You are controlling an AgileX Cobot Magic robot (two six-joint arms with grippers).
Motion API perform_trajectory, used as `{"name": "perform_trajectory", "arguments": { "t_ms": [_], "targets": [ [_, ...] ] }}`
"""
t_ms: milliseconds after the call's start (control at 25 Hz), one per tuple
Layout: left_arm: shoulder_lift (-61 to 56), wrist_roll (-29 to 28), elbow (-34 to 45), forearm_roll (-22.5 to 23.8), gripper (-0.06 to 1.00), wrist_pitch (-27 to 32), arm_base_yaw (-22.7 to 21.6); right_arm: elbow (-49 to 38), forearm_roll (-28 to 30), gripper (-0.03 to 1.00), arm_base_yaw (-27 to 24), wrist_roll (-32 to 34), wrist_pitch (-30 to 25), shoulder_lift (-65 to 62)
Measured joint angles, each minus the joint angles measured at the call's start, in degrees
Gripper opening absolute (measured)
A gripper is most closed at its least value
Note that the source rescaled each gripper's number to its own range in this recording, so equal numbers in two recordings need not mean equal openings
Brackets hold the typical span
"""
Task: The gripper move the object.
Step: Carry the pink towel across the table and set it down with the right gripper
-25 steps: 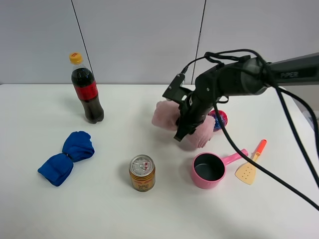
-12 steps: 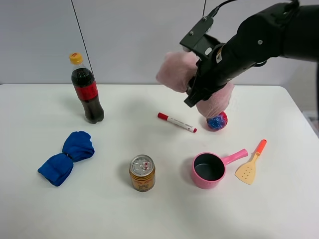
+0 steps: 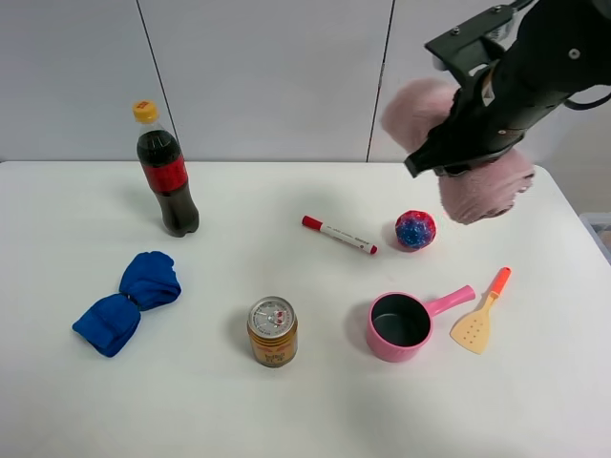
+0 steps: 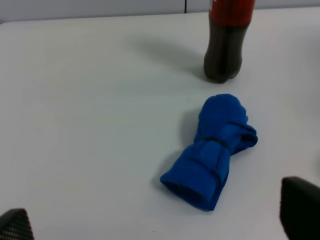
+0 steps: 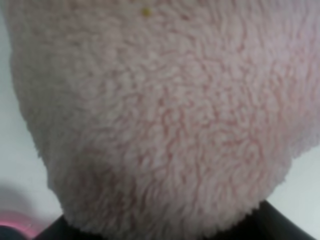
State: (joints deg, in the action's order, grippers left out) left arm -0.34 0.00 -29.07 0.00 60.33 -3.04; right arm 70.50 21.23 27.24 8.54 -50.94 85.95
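Note:
The pink fluffy towel (image 3: pixel 482 186) hangs in the air at the upper right, held by my right gripper (image 3: pixel 468 143), a dark angular tool shut on its middle. One lobe sticks out at the left of the gripper and one hangs below it. In the right wrist view the towel (image 5: pixel 155 115) fills nearly the whole picture, and the fingers show only in part at the bottom. In the left wrist view my left gripper (image 4: pixel 155 227) is open, with its fingertips (image 4: pixel 300 212) at the corners, apart from the blue cloth bundle (image 4: pixel 212 152). The left gripper does not show in the exterior view.
On the white table (image 3: pixel 286 410) stand a cola bottle (image 3: pixel 167 176) and a can (image 3: pixel 272 331). The blue cloth bundle (image 3: pixel 129 301) lies at the left. A red marker (image 3: pixel 339 235), a blue-red ball (image 3: pixel 415 230), a pink saucepan (image 3: pixel 406 324) and an orange spatula (image 3: pixel 480 315) lie at the right.
My right gripper has lifted the pink towel off the table and carried it up and to the right. The marker and the ball under it have come into view.

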Motion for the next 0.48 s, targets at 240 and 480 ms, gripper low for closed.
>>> {"name": "perform_trajectory", "arguments": {
  "t_ms": [240, 480],
  "targets": [
    [0.0, 0.0, 0.0, 0.0, 1.00, 0.0, 0.0, 0.0, 3.0, 0.00, -12.3, -0.8, -1.0, 0.0],
    [0.0, 0.0, 0.0, 0.0, 1.00, 0.0, 0.0, 0.1, -0.1, 0.00, -23.6, -7.4, 4.5, 0.6]
  ]
}}
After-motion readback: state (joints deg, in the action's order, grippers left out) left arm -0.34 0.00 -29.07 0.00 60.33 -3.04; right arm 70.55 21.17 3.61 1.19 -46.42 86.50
